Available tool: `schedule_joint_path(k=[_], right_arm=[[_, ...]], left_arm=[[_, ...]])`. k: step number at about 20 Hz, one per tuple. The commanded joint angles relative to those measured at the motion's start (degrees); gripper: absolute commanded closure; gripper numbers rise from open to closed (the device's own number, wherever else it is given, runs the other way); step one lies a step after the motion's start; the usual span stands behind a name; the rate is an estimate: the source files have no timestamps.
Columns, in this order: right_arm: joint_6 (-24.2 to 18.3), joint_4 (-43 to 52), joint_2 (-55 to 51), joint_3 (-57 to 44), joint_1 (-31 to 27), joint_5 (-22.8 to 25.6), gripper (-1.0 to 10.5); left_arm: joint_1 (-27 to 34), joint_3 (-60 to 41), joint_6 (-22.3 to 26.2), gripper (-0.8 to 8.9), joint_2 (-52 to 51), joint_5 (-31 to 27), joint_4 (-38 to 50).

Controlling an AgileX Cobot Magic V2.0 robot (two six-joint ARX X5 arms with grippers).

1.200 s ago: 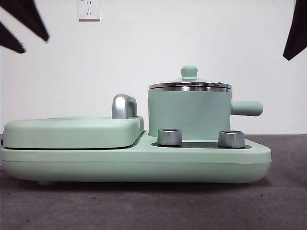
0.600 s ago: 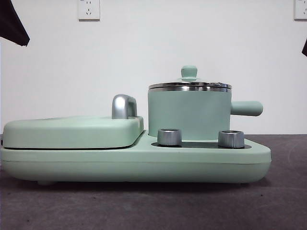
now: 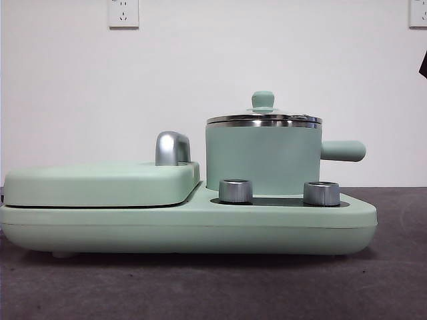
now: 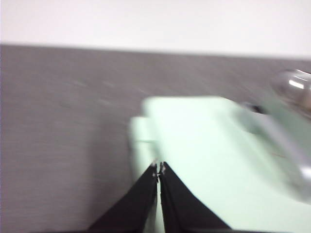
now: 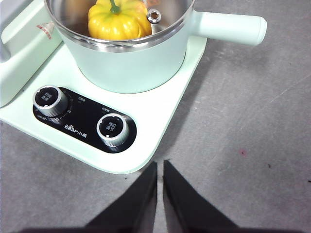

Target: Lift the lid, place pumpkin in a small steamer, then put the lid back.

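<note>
Two steel dials [image 3: 236, 191] front the lidded small steamer [image 3: 263, 160]; both end effectors [image 5: 160, 167] nearly closed, seemingly empty.

The small steamer [image 3: 263, 159] has a matt mint-green wall that looks like smooth painted metal or plastic, under a bright polished steel rim. Its inside, in the right wrist view, is brushed shiny steel. The lid [image 3: 264, 117] shows a mirror-bright steel edge and a matt mint knob. The pumpkin [image 5: 119, 18] is glossy yellow plastic. At 6 o'clock of the pot, two knobs [image 5: 112, 129] look like satin metal on a glossy black panel. The tabletop [image 3: 400, 267] is dull grey and slightly rough, cloth-like.
</note>
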Motion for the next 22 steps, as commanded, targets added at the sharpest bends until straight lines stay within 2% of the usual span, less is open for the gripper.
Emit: schedule_joint_path(k=[1, 4, 6, 8, 10, 18, 19, 21, 22], right_arm=[[0.11, 0.57, 0.31, 0.2, 0.37, -0.02, 9.3], [0.11, 0.57, 0.31, 0.2, 0.37, -0.02, 9.3], [0.11, 0.59, 0.26, 0.2, 0.37, -0.02, 9.3], [0.11, 0.61, 0.33, 0.2, 0.37, -0.02, 9.3], [0.11, 0.61, 0.26, 0.2, 0.37, -0.02, 9.3], [-0.2, 0.61, 0.26, 0.2, 0.35, -0.04, 9.3], [-5.95, 1.36, 0.07, 0.15, 0.31, 1.38, 9.3], [-11.39, 5.79, -3.41, -2.16, -2.14, 3.43, 9.3], [-12.33, 10.67, -5.81, -5.4, -4.63, 3.23, 9.3]], left_arm=[[3.52, -11.32, 1.75, 8.07, -9.64, -2.43, 7.41], [6.01, -20.79, 1.51, 8.07, -20.61, -2.43, 7.54], [6.97, -22.18, 0.7, 8.07, -24.96, -2.21, 5.05], [7.21, -22.18, 0.63, 8.07, -24.55, -1.92, 5.75], [7.21, -22.12, -5.25, 8.07, -24.59, -1.79, 8.55], [7.23, -22.12, -5.29, 8.07, -24.63, -1.79, 10.91], [7.23, -22.12, -5.29, 8.07, -24.63, -1.77, 10.91], [7.23, -22.12, -5.29, 8.07, -24.63, -1.77, 10.88], [7.21, -22.12, -5.29, 8.07, -24.63, -1.77, 10.88]])
